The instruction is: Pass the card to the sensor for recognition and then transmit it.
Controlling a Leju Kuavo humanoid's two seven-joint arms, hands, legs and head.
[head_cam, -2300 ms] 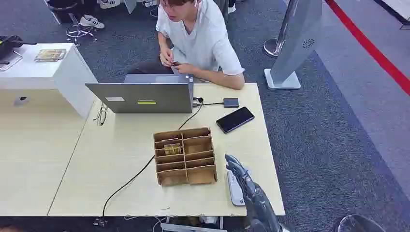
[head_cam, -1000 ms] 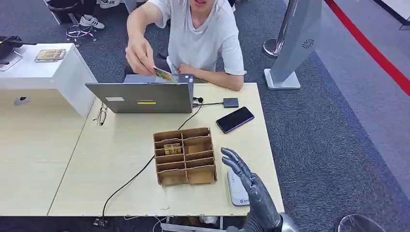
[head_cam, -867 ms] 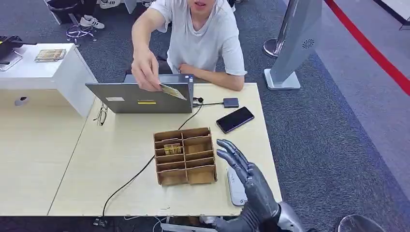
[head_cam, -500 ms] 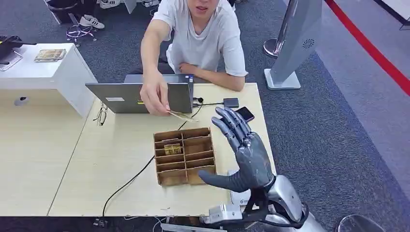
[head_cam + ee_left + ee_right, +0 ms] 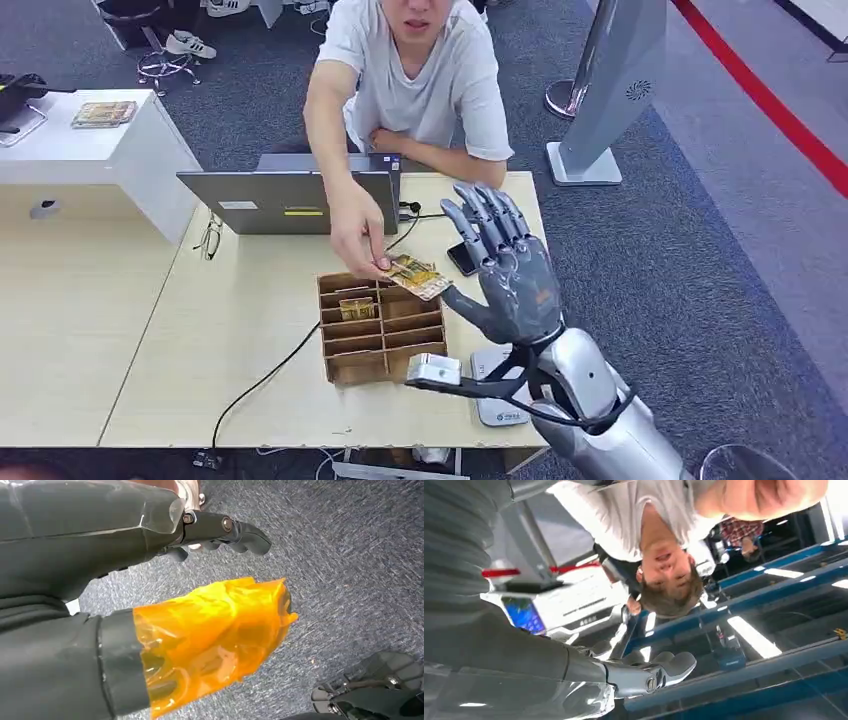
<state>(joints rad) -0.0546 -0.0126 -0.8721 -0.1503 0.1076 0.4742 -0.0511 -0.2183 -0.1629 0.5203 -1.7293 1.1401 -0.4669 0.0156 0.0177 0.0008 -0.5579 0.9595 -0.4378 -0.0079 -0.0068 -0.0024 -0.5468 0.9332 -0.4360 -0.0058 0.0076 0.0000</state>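
A person across the table holds out a patterned card (image 5: 417, 276) in one hand (image 5: 358, 240), over the cardboard divider box (image 5: 385, 352). My right hand (image 5: 510, 272) is raised above the table with its palm toward the person and its fingers spread, holding nothing. The card's near edge meets the tip of my thumb. Behind my forearm, the white card sensor (image 5: 500, 406) lies flat near the table's front edge. In the right wrist view, that hand's fingers (image 5: 659, 672) are empty. My left hand (image 5: 100, 535) hangs over grey carpet, its thumb wrapped in orange film (image 5: 215, 630), holding nothing.
A second card (image 5: 357, 308) stands in one compartment of the box. A grey laptop (image 5: 290, 202) stands at the table's far side with a black cable (image 5: 270, 375) running forward. A dark phone (image 5: 461, 258) shows beside my fingers. Glasses (image 5: 209, 240) lie left of the laptop.
My right hand rose from the table's front edge to chest height, fingers spread. The person reached over the laptop and brought the card down toward my thumb.
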